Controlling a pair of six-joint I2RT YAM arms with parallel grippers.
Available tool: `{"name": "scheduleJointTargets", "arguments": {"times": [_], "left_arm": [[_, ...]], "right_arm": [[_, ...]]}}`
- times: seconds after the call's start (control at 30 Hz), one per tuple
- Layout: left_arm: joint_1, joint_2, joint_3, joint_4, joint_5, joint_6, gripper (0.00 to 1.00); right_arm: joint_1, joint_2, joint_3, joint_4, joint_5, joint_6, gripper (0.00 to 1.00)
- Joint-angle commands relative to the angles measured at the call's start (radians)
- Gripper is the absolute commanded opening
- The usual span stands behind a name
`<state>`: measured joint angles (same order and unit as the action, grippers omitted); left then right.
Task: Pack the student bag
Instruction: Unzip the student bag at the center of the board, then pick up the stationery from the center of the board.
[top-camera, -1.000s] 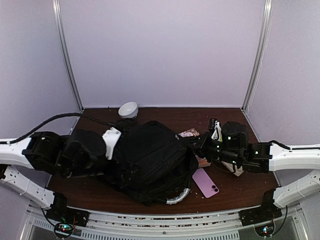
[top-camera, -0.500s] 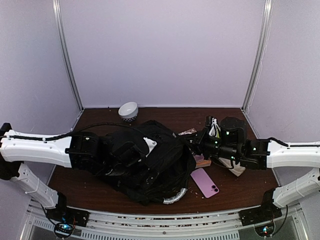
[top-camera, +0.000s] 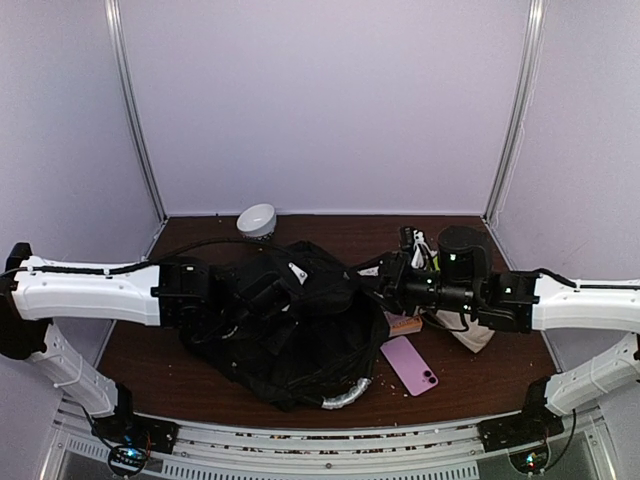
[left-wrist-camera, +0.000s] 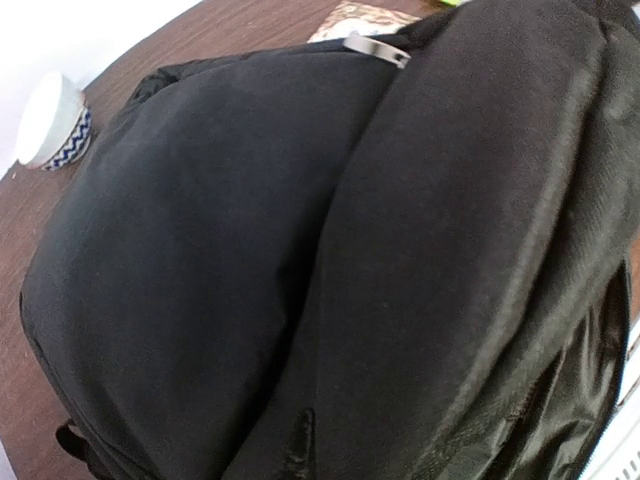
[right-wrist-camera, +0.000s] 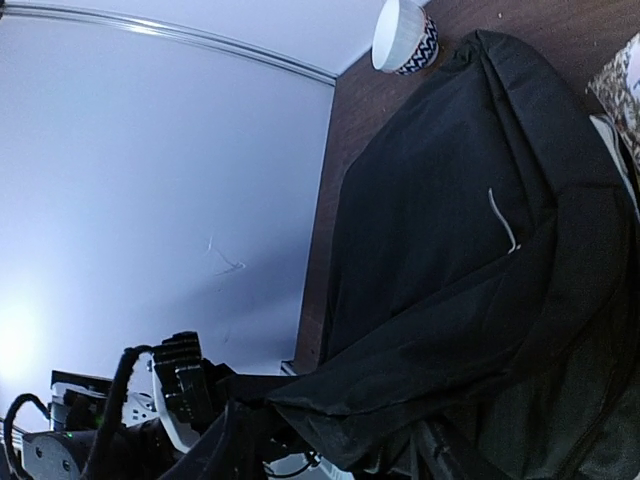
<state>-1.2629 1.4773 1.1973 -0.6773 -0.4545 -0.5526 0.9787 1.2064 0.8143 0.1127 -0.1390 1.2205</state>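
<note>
The student bag (top-camera: 300, 335), a large black fabric backpack, lies in the middle of the table with its grey-white handle (top-camera: 345, 394) at the near edge. My left gripper (top-camera: 290, 280) sits on the bag's far upper part, shut on a pinch of its fabric. In the left wrist view the bag (left-wrist-camera: 300, 250) fills the frame and hides the fingers. My right gripper (top-camera: 368, 283) is at the bag's right edge. In the right wrist view the right gripper (right-wrist-camera: 335, 455) has its jaws apart, and a fold of the bag (right-wrist-camera: 450, 250) drapes across them.
A white bowl with a blue pattern (top-camera: 257, 220) stands at the back, beyond the bag. A pink phone (top-camera: 411, 365) and a small brown block (top-camera: 404, 324) lie right of the bag. A patterned item (top-camera: 378, 266) lies behind it, and a white pouch (top-camera: 470, 335) lies under the right arm.
My left arm swung in from the left over the bag and shut on its fabric, bunching the bag's top. My right gripper's jaws opened and moved slightly left.
</note>
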Motion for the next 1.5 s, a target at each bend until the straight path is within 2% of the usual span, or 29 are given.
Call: {"name": "scheduleJointTargets", "arguments": {"times": [0.0, 0.13, 0.27, 0.4, 0.63, 0.73, 0.97, 1.2, 1.3, 1.47], "left_arm": [[0.042, -0.074, -0.056, -0.040, -0.058, -0.121, 0.00], [0.072, -0.152, -0.127, -0.086, -0.080, -0.218, 0.00], [0.100, -0.226, -0.181, -0.134, -0.107, -0.329, 0.00], [0.139, -0.258, -0.221, -0.095, -0.089, -0.401, 0.00], [0.153, -0.278, -0.188, -0.087, -0.128, -0.466, 0.00], [0.158, -0.292, -0.185, -0.074, -0.128, -0.487, 0.00], [0.159, -0.355, -0.236, 0.000, -0.103, -0.552, 0.00], [0.160, -0.330, -0.248, 0.087, -0.090, -0.582, 0.00], [0.170, -0.279, -0.213, 0.102, -0.073, -0.565, 0.00], [0.222, -0.236, -0.179, 0.129, -0.025, -0.523, 0.00]], "right_arm": [[-0.024, -0.050, -0.016, -0.014, -0.005, -0.092, 0.57], [-0.026, -0.083, -0.064, -0.069, 0.035, -0.171, 0.60], [-0.028, -0.080, -0.136, -0.038, 0.072, -0.195, 0.61], [-0.027, 0.048, -0.118, 0.046, 0.019, -0.195, 0.61], [-0.009, 0.268, -0.016, 0.132, -0.081, -0.153, 0.58], [-0.003, 0.371, 0.044, 0.126, -0.140, -0.166, 0.55], [-0.001, 0.529, 0.174, 0.165, -0.173, -0.176, 0.37], [0.002, 0.679, 0.423, 0.125, -0.219, -0.212, 0.30], [-0.004, 0.676, 0.464, 0.063, -0.200, -0.271, 0.34], [-0.033, 0.530, 0.405, -0.077, -0.085, -0.403, 0.51]]}}
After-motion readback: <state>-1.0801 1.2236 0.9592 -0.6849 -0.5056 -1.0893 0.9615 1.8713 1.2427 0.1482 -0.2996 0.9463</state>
